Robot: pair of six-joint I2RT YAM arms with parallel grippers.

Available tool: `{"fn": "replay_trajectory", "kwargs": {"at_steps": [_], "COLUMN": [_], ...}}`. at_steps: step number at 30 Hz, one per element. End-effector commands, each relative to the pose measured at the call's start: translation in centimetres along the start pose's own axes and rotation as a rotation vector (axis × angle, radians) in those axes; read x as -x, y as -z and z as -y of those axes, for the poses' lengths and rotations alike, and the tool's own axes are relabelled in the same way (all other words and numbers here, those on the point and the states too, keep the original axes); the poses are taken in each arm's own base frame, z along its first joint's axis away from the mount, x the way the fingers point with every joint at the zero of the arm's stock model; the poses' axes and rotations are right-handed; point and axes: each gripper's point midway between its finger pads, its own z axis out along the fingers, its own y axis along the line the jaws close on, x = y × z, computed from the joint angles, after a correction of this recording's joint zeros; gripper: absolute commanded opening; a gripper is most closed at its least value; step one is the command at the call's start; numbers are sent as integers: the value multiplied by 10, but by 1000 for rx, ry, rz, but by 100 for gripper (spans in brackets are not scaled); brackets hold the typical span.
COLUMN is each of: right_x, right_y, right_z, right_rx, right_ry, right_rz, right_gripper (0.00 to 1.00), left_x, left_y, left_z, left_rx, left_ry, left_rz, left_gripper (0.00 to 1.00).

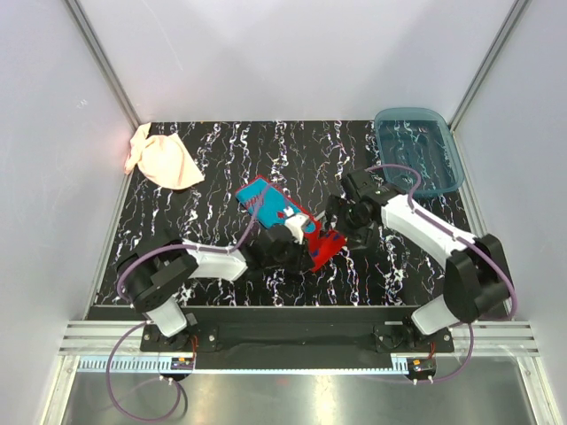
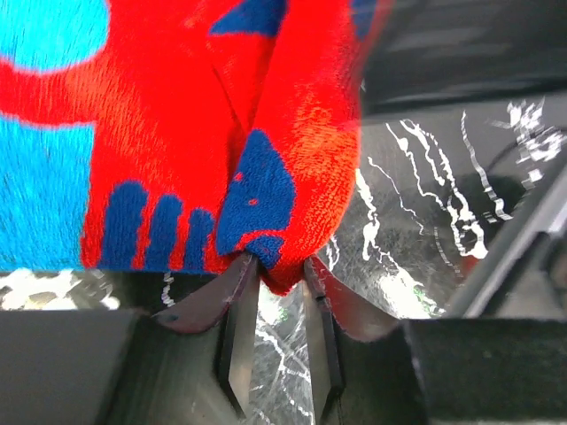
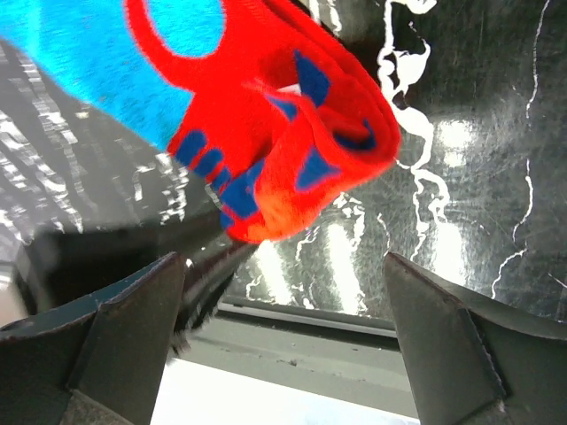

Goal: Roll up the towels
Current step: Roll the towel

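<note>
Red-edged, the blue towel (image 1: pixel 270 202) lay partly rolled in the middle of the black marbled table (image 1: pixel 221 150). The left gripper (image 2: pixel 282 266) pinched its red end; the right gripper (image 3: pixel 283 266) stood wide, holding nothing. The peach towel (image 1: pixel 164 161) lay crumpled at the far left corner.

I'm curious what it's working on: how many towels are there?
2. The blue-and-red towel lies in the middle, its red end pinched by the left gripper. The peach towel sits crumpled in the far left corner. None look hidden.
</note>
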Motion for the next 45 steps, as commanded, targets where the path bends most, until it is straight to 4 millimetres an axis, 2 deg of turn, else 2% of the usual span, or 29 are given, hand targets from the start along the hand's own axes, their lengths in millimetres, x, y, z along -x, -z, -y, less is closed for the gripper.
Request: {"fn": "replay_trajectory", "kwargs": {"at_steps": [1, 2, 4, 5, 6, 8, 10, 11, 12, 13, 15, 16, 17, 18, 19, 21, 22, 29, 32, 40, 43, 45], "right_x": [14, 15, 15, 15, 14, 9, 13, 8, 10, 9, 7, 8, 4, 7, 7, 9, 11, 12, 6, -3, -1, 0], "right_y": [30, 32, 35, 36, 38, 33, 38, 31, 31, 29, 21, 19, 13, 11, 8, 2, 0, -29, -40, -57, -61, -65], "right_z": [-13, -14, -23, -24, -27, -23, -30, -25, -28, -28, -24, -24, -19, -22, -22, -21, -21, -23, -23, -23, -25, -25], "right_rx": [63, 80, 158, 183, 228, 252, 320, 321, 340, 343, 342, 348, 341, 359, 361, 370, 374, 394, 416, 420, 420, 412], "right_ry": [23, 15, 16, 10, 16, 9, 21, 17, 17, 19, 11, 7, -1, -11, -14, -34, -43, -119, -148, -178, -179, -177], "right_rz": [114, 126, 165, 176, 203, 213, 267, 259, 274, 274, 271, 276, 270, 282, 284, 301, 310, 280, 252, 229, 234, 230], "right_gripper": [100, 100, 98, 98, 97, 96, 95, 94, 94, 93, 93, 93, 93, 93, 93, 92, 92, 86, 76, 69, 58, 39], "left_x": [18, 17, 23, 28, 27, 40, 43, 53, 52, 61, 60, 67, 65, 63, 69, 63, 69, 55, 54, 45, 46, 47], "left_y": [8, 8, 10, 14, 15, 21, 27, 31, 34, 41, 41, 46, 44, 45, 49, 47, 51, 47, 45, 36, 36, 36], "left_z": [27, 31, 25, 33, 25, 28, 27, 28, 27, 32, 24, 26, 22, 20, 22, 17, 18, 1, -4, -14, -13, -13], "left_rx": [-202, -241, -271, -328, -340, -426, -478, -531, -548, -602, -616, -649, -645, -644, -673, -667, -696, -630, -613, -579, -581, -581], "left_ry": [171, 215, 285, 337, 384, 485, 550, 609, 642, 681, 746, 775, 805, 826, 851, 906, 930, 1035, 1067, 1154, 1149, 1148], "left_rz": [25, 3, 7, -1, -8, 9, 9, 24, 19, 35, 33, 51, 45, 42, 63, 60, 88, 117, 131, 105, 106, 107], "left_gripper": [30, 30, 30, 30, 30, 29, 29, 28, 28, 28, 28, 28, 28, 28, 28, 28, 28, 29, 29, 29, 29, 29]}}
